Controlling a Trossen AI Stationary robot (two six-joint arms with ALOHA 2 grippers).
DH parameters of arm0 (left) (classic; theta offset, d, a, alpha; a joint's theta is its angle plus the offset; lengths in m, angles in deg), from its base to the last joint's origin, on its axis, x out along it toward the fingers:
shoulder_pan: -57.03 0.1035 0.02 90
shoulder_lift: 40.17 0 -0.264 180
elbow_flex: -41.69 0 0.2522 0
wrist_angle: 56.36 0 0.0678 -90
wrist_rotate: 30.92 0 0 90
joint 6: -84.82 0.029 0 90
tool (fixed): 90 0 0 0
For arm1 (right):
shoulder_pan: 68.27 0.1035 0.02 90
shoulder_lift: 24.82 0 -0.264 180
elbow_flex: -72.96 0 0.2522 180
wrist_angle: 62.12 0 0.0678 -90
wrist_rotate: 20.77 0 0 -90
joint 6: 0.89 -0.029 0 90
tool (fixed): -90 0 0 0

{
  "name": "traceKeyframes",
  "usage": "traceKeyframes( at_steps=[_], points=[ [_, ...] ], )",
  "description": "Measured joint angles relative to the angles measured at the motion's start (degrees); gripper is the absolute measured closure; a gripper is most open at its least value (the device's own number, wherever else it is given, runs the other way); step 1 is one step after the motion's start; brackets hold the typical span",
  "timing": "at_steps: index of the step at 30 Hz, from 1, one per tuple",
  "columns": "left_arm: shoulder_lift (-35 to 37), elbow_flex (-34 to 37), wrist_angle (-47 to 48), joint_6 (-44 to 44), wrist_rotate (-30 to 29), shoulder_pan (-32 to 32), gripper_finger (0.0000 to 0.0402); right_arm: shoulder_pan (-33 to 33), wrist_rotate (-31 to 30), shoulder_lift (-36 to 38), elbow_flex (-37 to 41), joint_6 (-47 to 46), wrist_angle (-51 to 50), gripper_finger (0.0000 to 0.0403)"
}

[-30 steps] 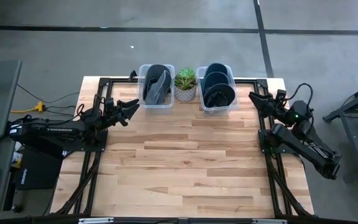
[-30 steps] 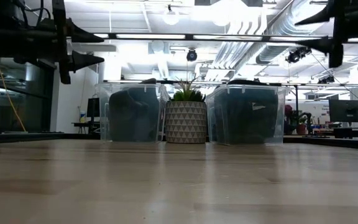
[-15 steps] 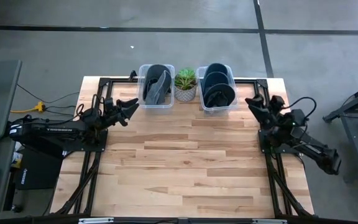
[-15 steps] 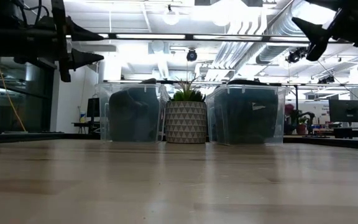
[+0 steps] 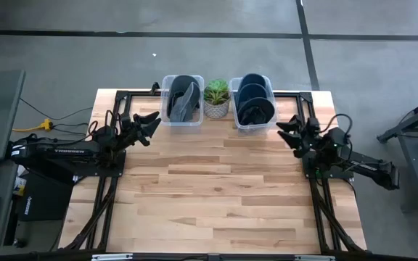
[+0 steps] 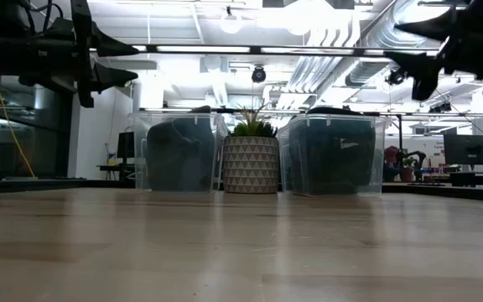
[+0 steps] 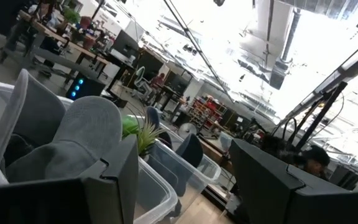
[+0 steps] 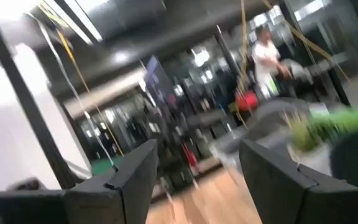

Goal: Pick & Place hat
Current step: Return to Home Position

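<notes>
Seen level across the table, the dark blue caps point(image 6: 334, 164) inside the clear plastic bin point(image 6: 334, 120) at the table's 1 o'clock merge into one dark mass behind its cloudy wall, so they cannot be counted. The left gripper point(image 6: 128, 65) and right gripper point(image 6: 392, 44), both spread, have their arms cut off at that view's 10 and 2 o'clock edges. In the right wrist view the green potted plant point(image 8: 334, 121) is a smear. A person in white point(image 8: 267, 53) there is too blurred to make out.
</notes>
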Motion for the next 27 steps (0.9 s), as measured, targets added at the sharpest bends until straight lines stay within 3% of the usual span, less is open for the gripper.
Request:
traceKeyframes(
  at_steps=[11,27],
  points=[
    [0.04,0.00,1.38,2.14,-0.59,0.00,0.0202,5.49,-3.87,0.00,0.00,4.80,-16.39,0.0181],
    [0.00,0.00,4.11,2.61,-0.57,0.00,0.0202,5.58,-5.78,-0.11,-0.09,21.11,-18.01,0.0181]
  ],
)
